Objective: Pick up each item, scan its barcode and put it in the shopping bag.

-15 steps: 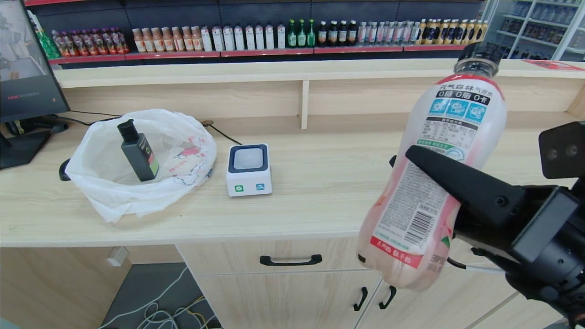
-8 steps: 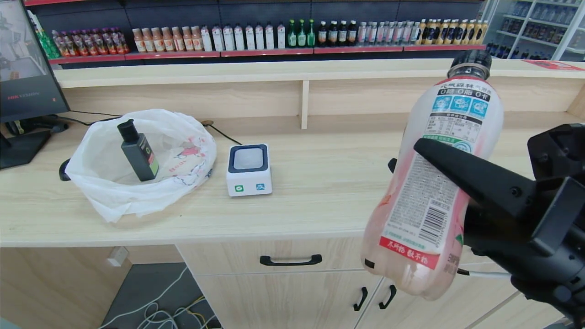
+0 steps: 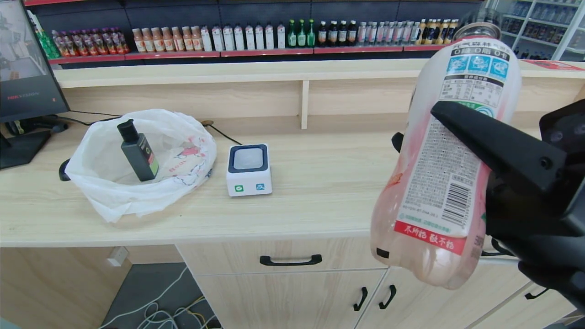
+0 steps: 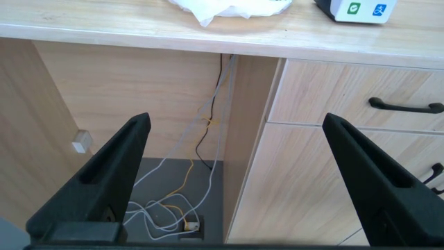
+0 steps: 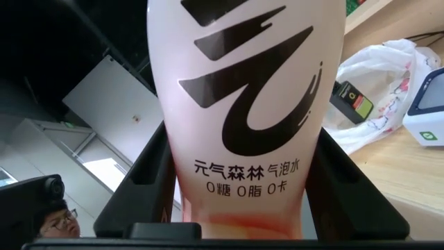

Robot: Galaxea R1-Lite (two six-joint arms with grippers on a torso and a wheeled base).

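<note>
While the right gripper (image 3: pixel 416 124) clamps the pink bottle (image 3: pixel 438 183) aloft, well right of the scanner (image 3: pixel 249 170), bare counter (image 3: pixel 320 183) lies between them. Just left of the scanner the shopping bag (image 3: pixel 137 203) gapes, a dark bottle (image 3: pixel 138 153) inside. In front of the counter, the left gripper (image 4: pixel 236 121) hangs spread wide. The pink bottle mostly hides the right gripper's far finger.

One pink drink bottle (image 3: pixel 425 183) clamped in the right claw (image 3: pixel 418 125), one dark bottle (image 3: pixel 138 153) inside one white shopping bag (image 3: pixel 183 183) well left of that claw, one scanner box (image 3: pixel 249 170) between bag and claw, one monitor (image 3: pixel 23 59) farther left, one left claw (image 4: pixel 237 123) spread wide
</note>
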